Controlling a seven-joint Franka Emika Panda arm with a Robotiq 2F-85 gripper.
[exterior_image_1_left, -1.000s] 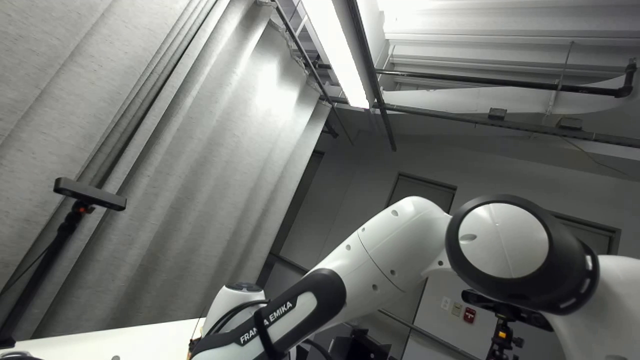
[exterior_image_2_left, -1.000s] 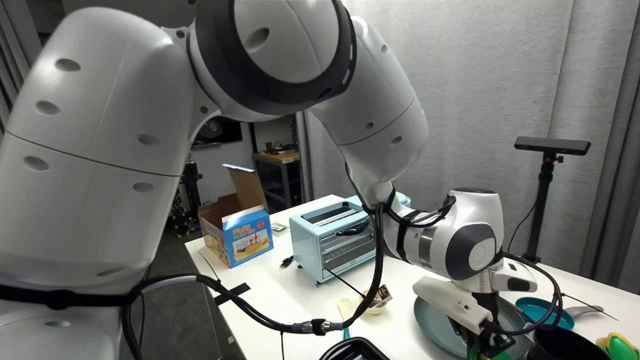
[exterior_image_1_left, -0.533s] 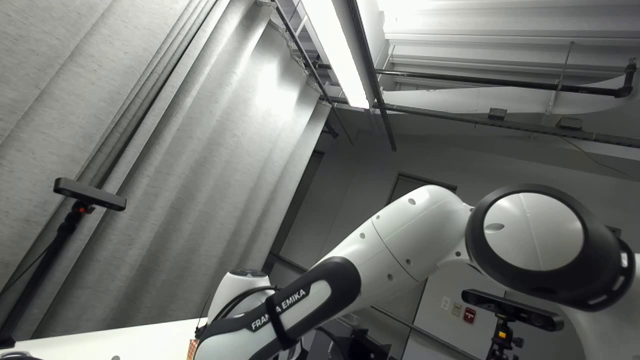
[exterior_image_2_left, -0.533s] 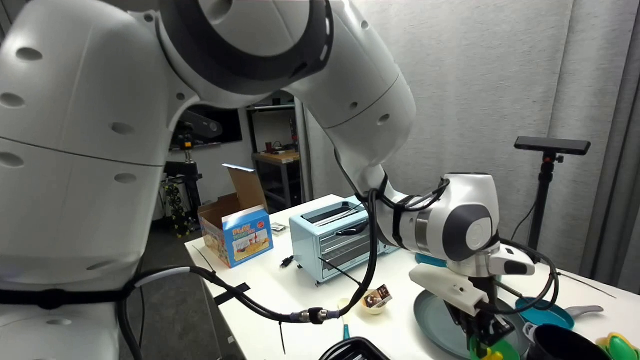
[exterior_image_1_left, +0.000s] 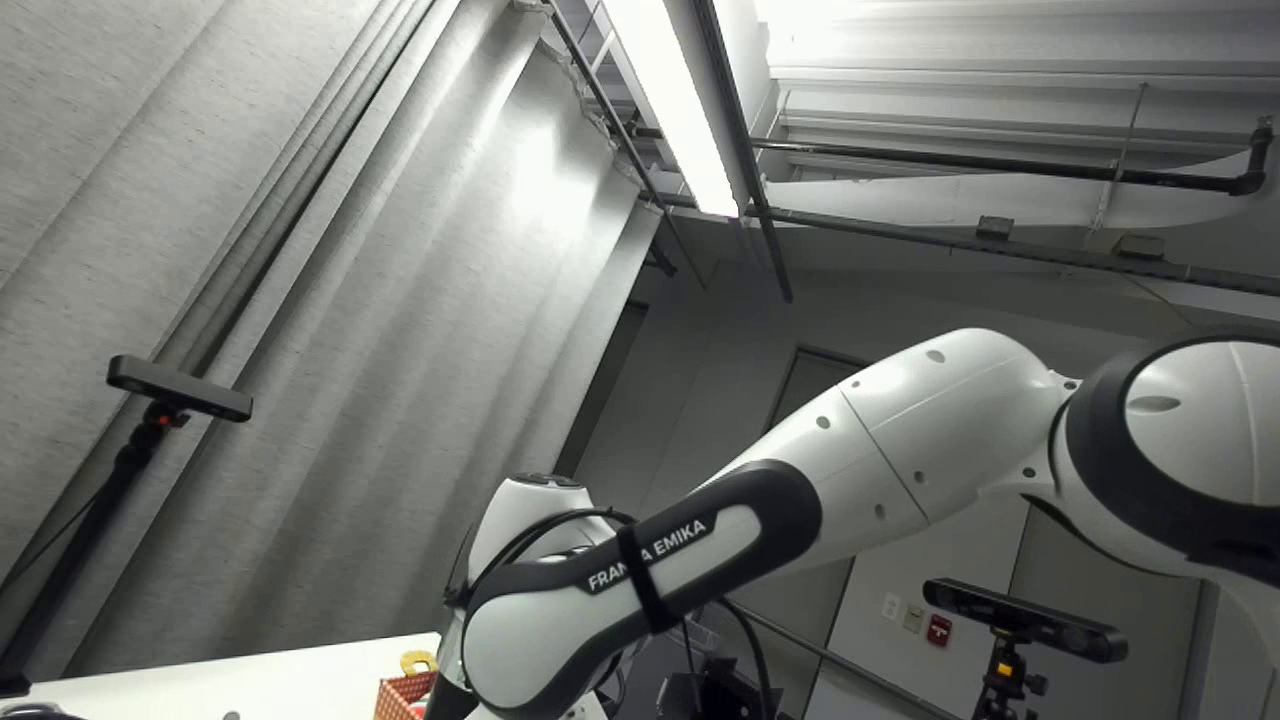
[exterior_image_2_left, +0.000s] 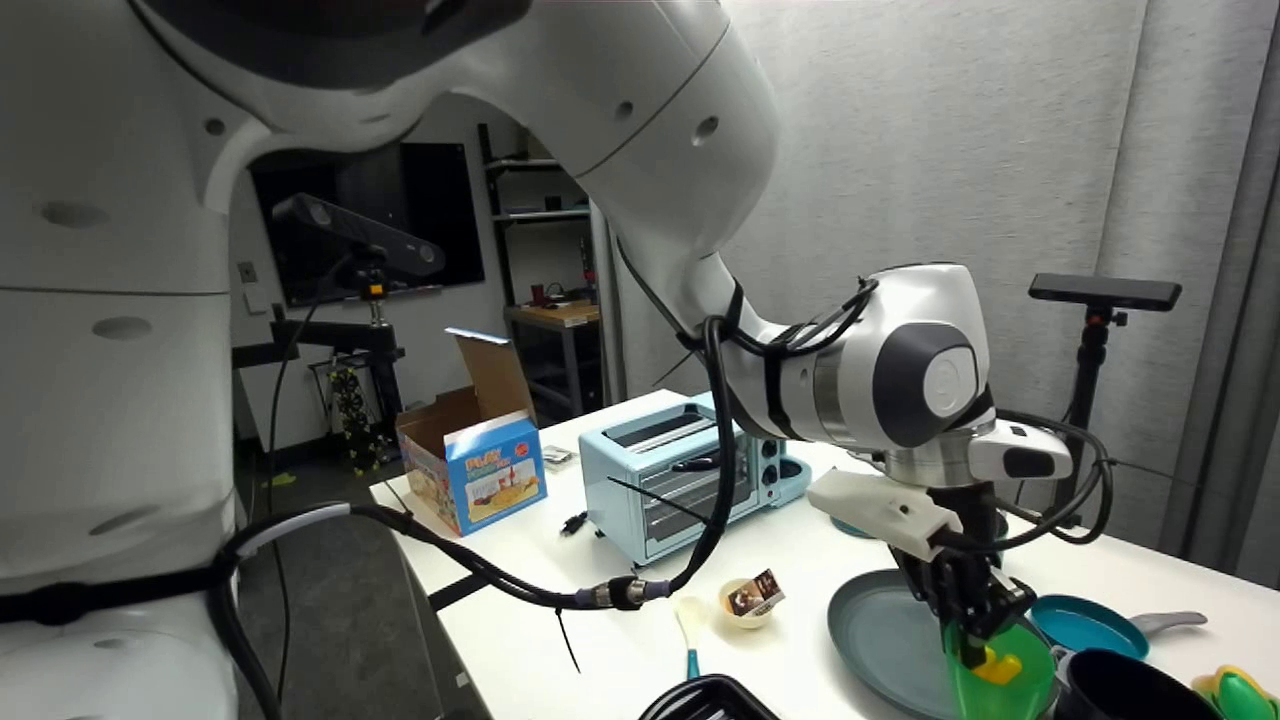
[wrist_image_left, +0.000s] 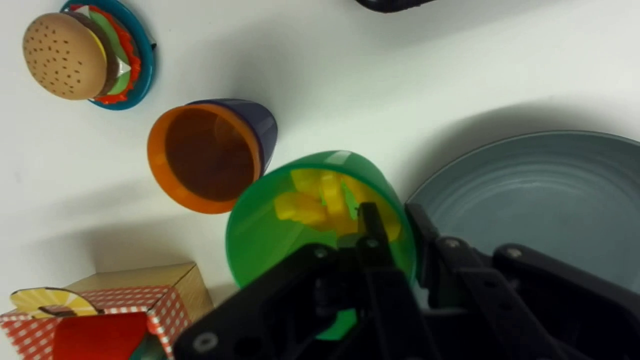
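My gripper is shut on the wall of a green translucent cup. One finger is inside the cup and the other is outside, against its wall. Several yellow pieces lie in the cup. In an exterior view the gripper holds the cup above the table by the grey plate. The plate also shows beside the outer finger in the wrist view. A dark purple cup with an orange inside is close beside the green cup.
A toy burger and a red-checked box are near the cups. A black pot and blue pan stand beyond the plate. A toaster oven, small bowl, spoon and black tray share the table.
The arm has risen and its elbow has drawn back. The gripper and green cup have moved up together, showing more of the cup. The red-checked box has come into view in an exterior view.
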